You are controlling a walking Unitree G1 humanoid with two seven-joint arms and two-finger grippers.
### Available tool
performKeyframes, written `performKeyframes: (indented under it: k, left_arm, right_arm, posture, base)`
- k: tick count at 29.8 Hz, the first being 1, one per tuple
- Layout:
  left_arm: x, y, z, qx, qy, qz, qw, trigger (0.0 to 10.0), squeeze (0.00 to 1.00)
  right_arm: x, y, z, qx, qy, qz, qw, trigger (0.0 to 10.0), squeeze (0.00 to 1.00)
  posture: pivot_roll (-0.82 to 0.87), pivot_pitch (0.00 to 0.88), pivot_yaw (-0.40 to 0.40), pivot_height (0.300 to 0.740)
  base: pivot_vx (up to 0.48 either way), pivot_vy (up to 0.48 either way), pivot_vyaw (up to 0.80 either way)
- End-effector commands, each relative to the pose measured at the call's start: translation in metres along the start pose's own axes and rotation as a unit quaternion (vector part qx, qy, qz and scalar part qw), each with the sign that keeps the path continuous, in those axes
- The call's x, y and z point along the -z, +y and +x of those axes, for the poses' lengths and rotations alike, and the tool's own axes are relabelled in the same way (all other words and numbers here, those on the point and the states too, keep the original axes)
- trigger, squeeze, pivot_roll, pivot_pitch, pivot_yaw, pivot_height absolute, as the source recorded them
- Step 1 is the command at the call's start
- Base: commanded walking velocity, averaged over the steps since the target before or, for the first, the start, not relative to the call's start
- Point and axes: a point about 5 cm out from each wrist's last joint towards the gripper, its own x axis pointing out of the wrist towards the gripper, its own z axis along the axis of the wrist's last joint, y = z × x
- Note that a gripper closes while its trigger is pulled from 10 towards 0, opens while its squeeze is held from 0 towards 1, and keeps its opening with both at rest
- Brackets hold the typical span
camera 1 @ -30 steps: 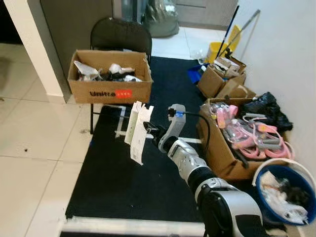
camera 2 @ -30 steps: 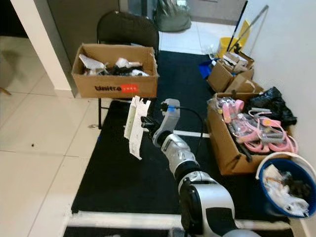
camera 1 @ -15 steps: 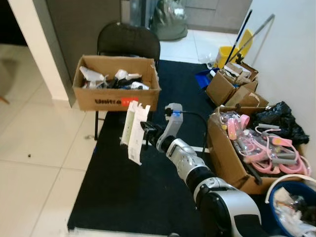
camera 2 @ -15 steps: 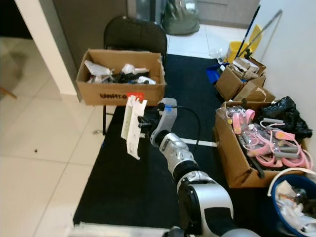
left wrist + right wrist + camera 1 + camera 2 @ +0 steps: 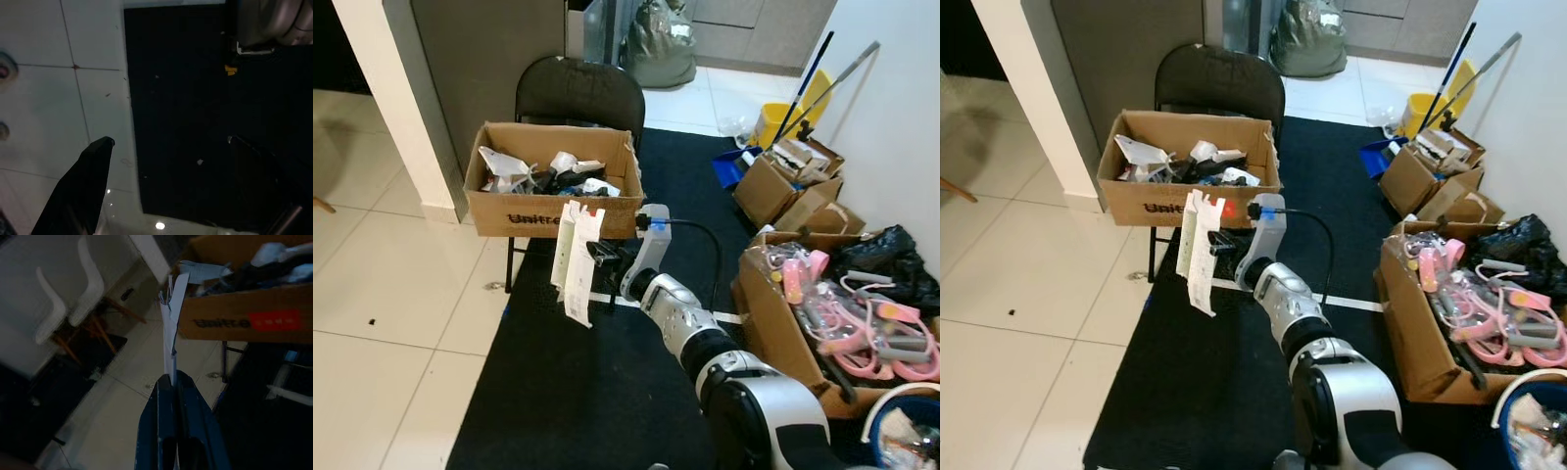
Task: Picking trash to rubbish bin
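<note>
Right wrist view: right gripper [image 5: 172, 382] pinches flattened white carton [image 5: 171, 328] beside cardboard box [image 5: 244, 313].

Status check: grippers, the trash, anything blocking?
Right gripper shut on white flattened carton, held up short of the cardboard box on the chair. Left gripper idle over the floor. Nothing between carton and box.

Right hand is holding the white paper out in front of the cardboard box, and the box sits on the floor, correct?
Not quite. The right hand does hold the white paper before the box, but the box sits on a black chair, not the floor; the right eye view shows it.
</note>
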Motion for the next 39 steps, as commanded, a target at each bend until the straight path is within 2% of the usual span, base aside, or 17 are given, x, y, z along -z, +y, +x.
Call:
performKeyframes:
  k: [1, 13, 39]
  left_arm:
    - [0.0083, -0.0030, -0.0010, 0.005, 0.012, 0.004, 1.000, 10.0, 0.00]
    - [0.0071, -0.0071, -0.0010, 0.010, 0.012, 0.004, 1.000, 10.0, 0.00]
    - [0.0101, -0.0033, -0.0011, 0.008, 0.017, 0.008, 1.000, 10.0, 0.00]
  right_arm:
    - [0.0015, 0.0029, 0.0014, -0.004, 0.002, 0.003, 1.000, 10.0, 0.00]
    - [0.0013, 0.0022, 0.0010, -0.003, 0.001, 0.005, 1.000, 10.0, 0.00]
    - [0.0098, 0.0110, 0.0033, -0.016, 0.008, 0.013, 1.000, 10.0, 0.00]
  posture:
    - [0.15, 0.064, -0.047, 0.740]
    - [0.15, 0.065, -0.046, 0.740]
    - [0.15, 0.059, -0.034, 0.740]
  base:
    - [0.285, 0.000, 0.00]
    - [0.281, 0.000, 0.00]
    - [0.282, 0.000, 0.00]
